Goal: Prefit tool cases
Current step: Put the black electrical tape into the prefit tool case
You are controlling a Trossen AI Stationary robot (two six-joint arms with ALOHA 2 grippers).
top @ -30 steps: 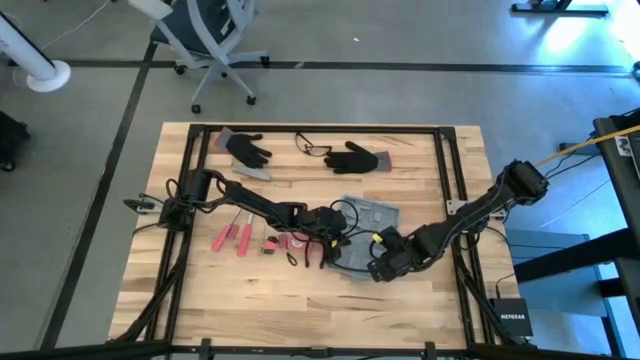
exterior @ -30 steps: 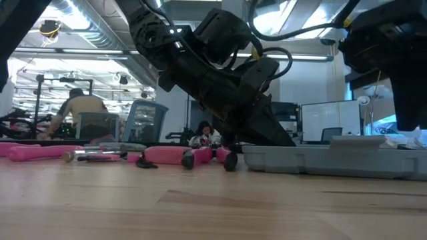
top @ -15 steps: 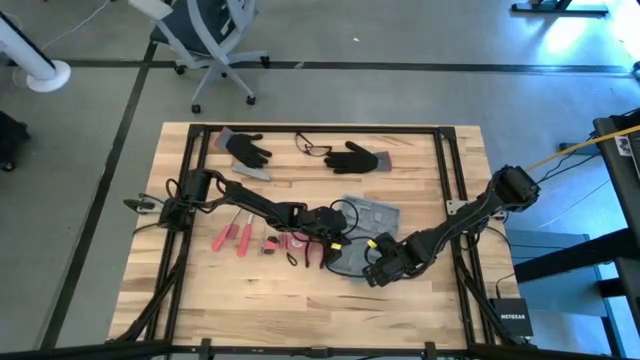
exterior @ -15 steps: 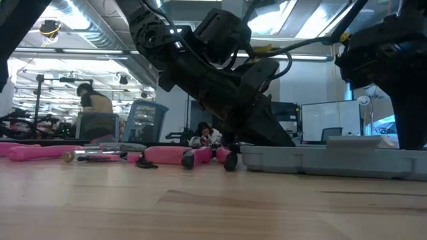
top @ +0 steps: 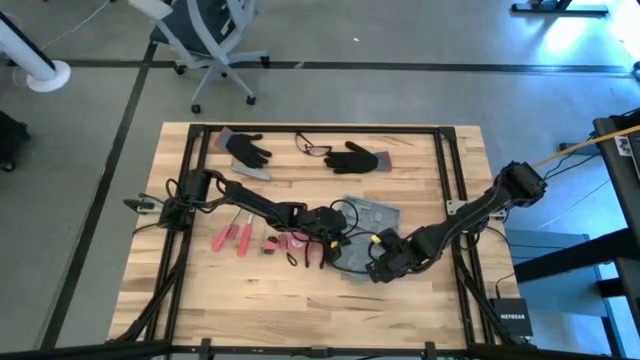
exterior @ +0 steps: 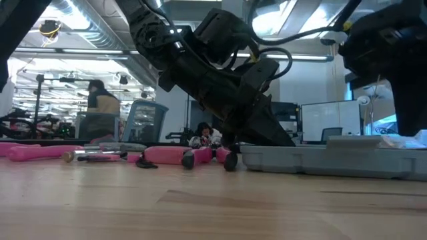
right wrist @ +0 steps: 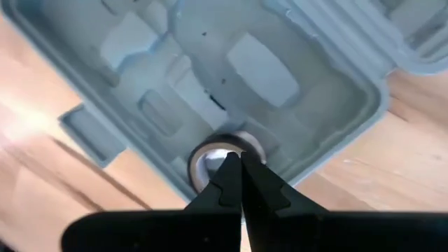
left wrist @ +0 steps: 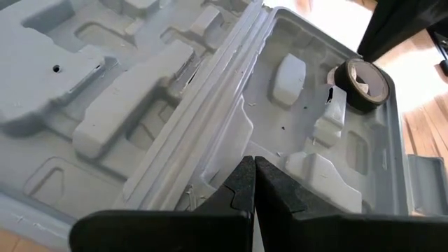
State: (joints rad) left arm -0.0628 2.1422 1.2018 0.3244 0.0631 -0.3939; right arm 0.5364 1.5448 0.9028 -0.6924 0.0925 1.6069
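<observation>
The grey-blue tool case [top: 372,213] lies open and flat on the wooden table, its moulded slots up [left wrist: 140,91]. A dark roll [left wrist: 360,82] sits in a slot at the case's near right corner. My left gripper [left wrist: 253,164], shut, reaches in from the table's left, tips by the hinge ridge [top: 338,240]. My right gripper [right wrist: 234,159], shut, points down over the roll [right wrist: 203,162] at the case's near edge [top: 379,265]. In the low view the case [exterior: 320,160] shows as a low grey slab. My left gripper's shut tips lie against the case's moulded inside beside the hinge ridge [left wrist: 231,140], slanting down from the table's left. The case stays flat on the table. My right gripper's shut tips stand over the roll's hole [right wrist: 218,157], from above; whether they touch it I cannot tell.
Two black gloves [top: 248,150] [top: 356,157] and a pair of glasses [top: 312,148] lie at the far side. Red-handled tools [top: 231,238] and pliers [top: 298,246] lie left of the case. A black frame [top: 195,130] borders the table. A person [exterior: 100,107] shows far behind.
My right gripper has swung a little toward the table's near left corner and come back over the case's near corner, staying shut. The case and my left gripper have kept still.
</observation>
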